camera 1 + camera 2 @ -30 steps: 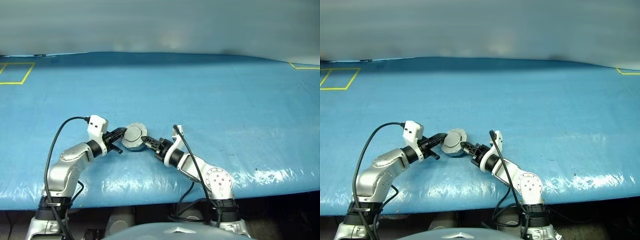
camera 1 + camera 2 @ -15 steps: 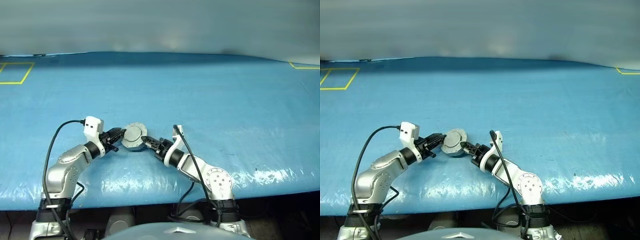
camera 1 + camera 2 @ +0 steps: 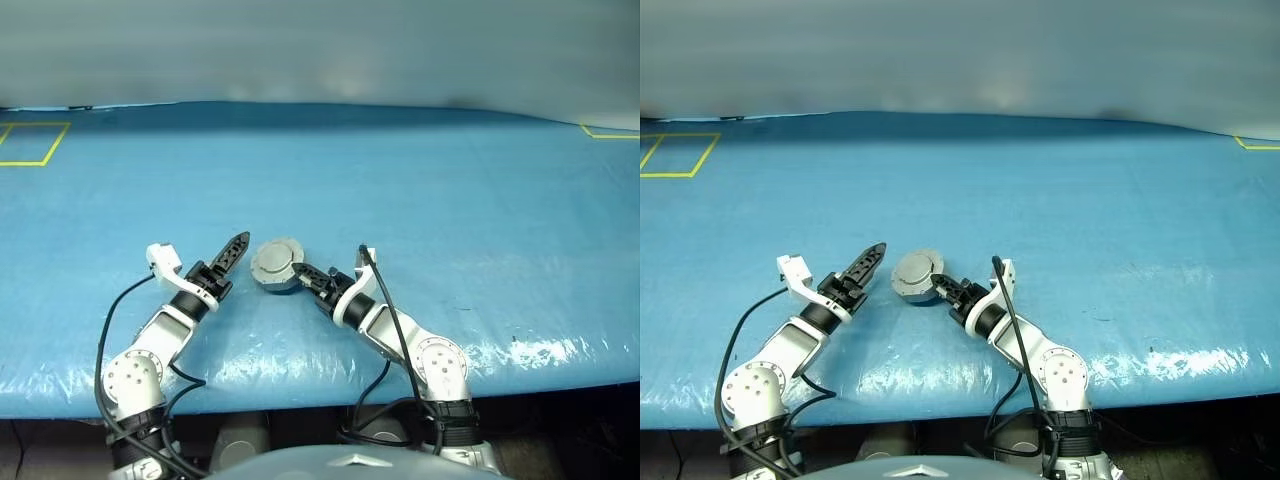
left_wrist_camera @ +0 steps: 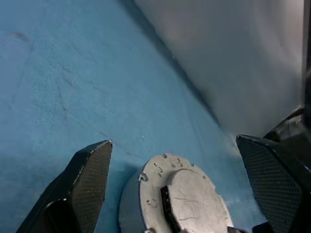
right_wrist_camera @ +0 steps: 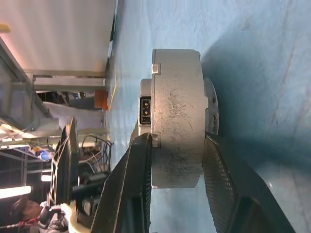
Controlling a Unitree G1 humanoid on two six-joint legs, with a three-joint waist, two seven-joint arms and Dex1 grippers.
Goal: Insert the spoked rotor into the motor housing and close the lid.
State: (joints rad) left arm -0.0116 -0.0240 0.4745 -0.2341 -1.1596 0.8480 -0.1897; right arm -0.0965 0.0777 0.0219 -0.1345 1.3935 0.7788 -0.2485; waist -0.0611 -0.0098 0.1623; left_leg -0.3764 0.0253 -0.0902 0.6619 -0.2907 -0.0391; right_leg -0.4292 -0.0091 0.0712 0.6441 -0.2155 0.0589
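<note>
The motor housing [image 3: 277, 264], a round grey puck, is held flat just above the blue table, with its lid [image 4: 187, 194] lying flat against it and facing up. My right gripper [image 5: 175, 137] is shut on the housing, one finger [image 5: 136, 184] on each flat side. A little to the left of the housing, my left gripper [image 3: 232, 255] is open and touches nothing; its fingers [image 4: 90, 170] stand wide apart. The spoked rotor is hidden.
A blue sheet covers the table [image 3: 420, 190]. Yellow tape marks sit at the far left [image 3: 25, 145] and far right [image 3: 608, 131] corners. The table's front edge [image 3: 330, 395] runs close below both arms.
My left gripper has opened wide, rolled over and drawn back to the left. My right gripper has kept its hold and carried the housing slightly right.
</note>
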